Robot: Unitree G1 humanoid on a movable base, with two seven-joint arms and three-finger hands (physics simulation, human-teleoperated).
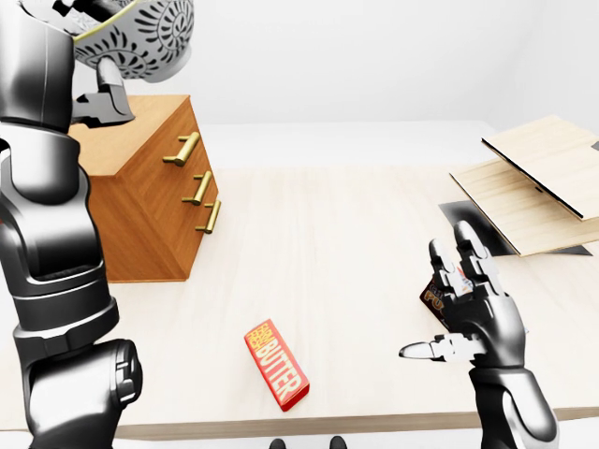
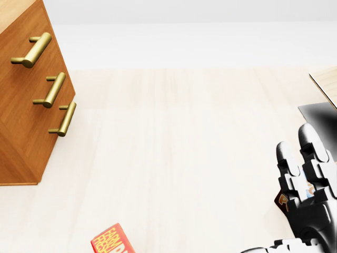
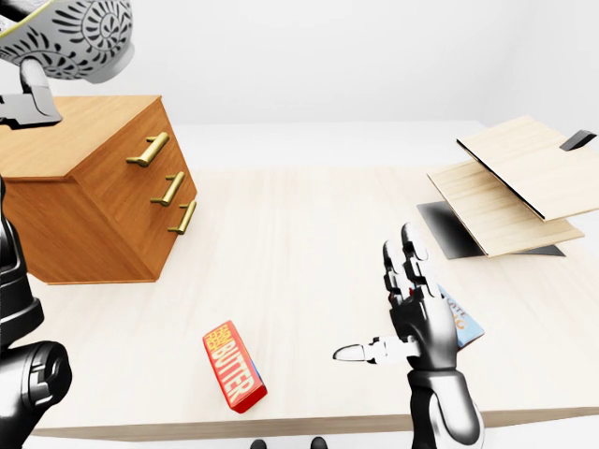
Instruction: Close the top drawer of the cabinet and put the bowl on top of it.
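Holding the bowl (image 1: 145, 37) high over the cabinet (image 1: 140, 201), left hand (image 1: 101, 94) clamped on its rim, probably lining up to set it on top. Top drawer (image 2: 32, 50) looks shut. Right hand (image 1: 477, 309) hovers idle, fingers spread.

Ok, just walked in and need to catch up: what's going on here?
The robot's left hand holds the patterned bowl up above the wooden cabinet, not yet set down. All three drawers look shut. Its right hand hovers open over the table, holding nothing.
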